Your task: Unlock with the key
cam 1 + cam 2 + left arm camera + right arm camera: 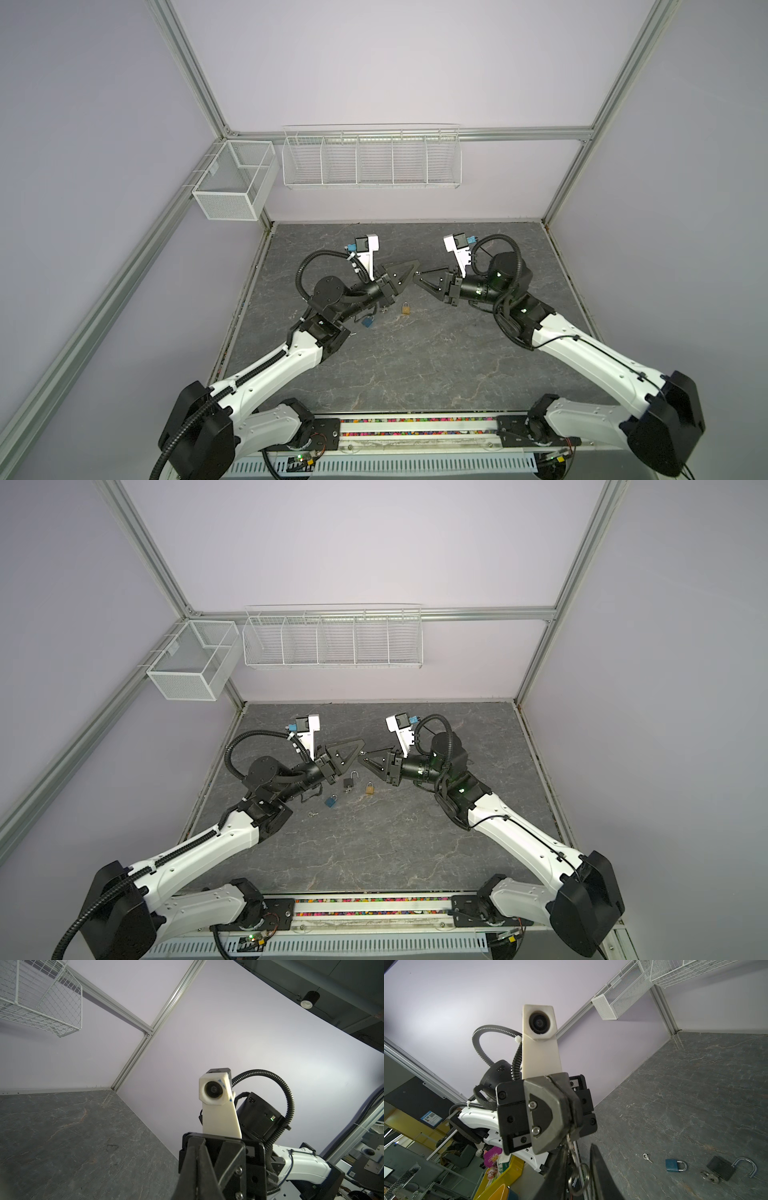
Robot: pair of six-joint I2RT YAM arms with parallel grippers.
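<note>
Key ring (579, 1176) dangles between the right gripper's (579, 1152) parted jaws, its key (568, 1139) (likely light, stiff, slick metal) pinched mid-air in the clamped left gripper (566, 1129); best gripped flat across the bow, leaving blade free.

The key (570, 1145) blade is hidden between the left fingers (550, 1109).

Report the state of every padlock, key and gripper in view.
Left gripper: shut on a key.
Right gripper: open, straddling that key's ring.
Black padlock: shackle open, lying on table.
Blue padlock: shackle closed.
Brass padlock: shackle looks closed.
Loose key: lying beside blue padlock.
</note>
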